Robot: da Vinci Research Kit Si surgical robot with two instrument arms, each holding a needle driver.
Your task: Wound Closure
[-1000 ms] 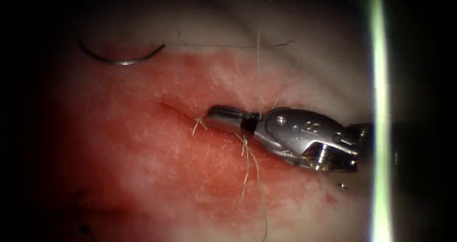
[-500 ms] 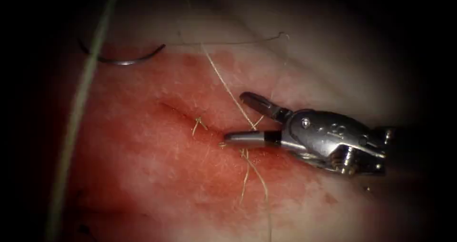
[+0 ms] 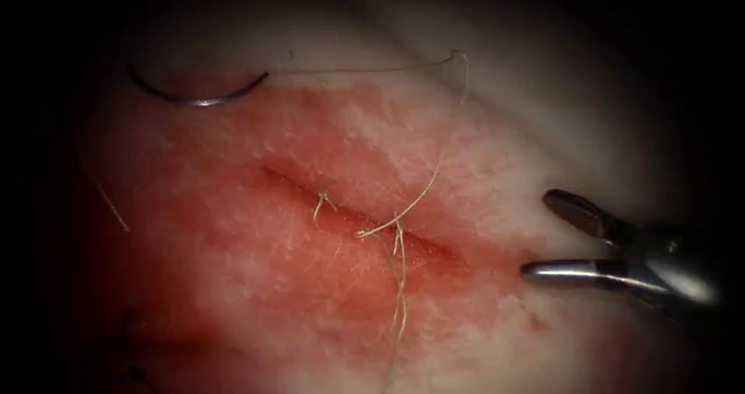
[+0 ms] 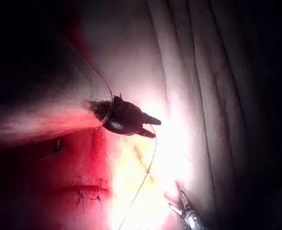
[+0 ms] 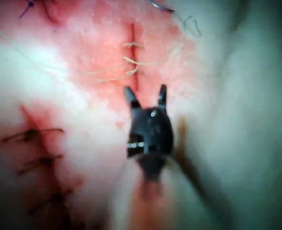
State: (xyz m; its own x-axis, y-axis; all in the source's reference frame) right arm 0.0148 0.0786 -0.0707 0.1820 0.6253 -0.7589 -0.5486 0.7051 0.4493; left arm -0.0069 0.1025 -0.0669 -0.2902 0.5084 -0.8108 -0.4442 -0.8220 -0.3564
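Right tool [image 3: 555,237] is hanging with its two jaws spread wide and nothing between them, just off the right end of the cut [image 3: 357,212], having pulled back from the middle of the cut where it was working a second ago. Its tips are pointing back along the cut's long line, which is running away from them up and to the left across the tissue [image 3: 256,285]. Nearest to those tips, partway along the cut, two knotted stitches [image 3: 397,235] are sitting with short cut ends, and a loose thread [image 3: 434,177] is trailing from them up and away. That thread is leading on to the needle [image 3: 198,95], which is lying flat on the tissue surface, free and not driven in, far beyond the cut's left end and well apart from the right tool. Left tool [image 4: 148,127], seen from its own wrist, is holding its jaws slightly parted around nothing, with thread passing just beside them.
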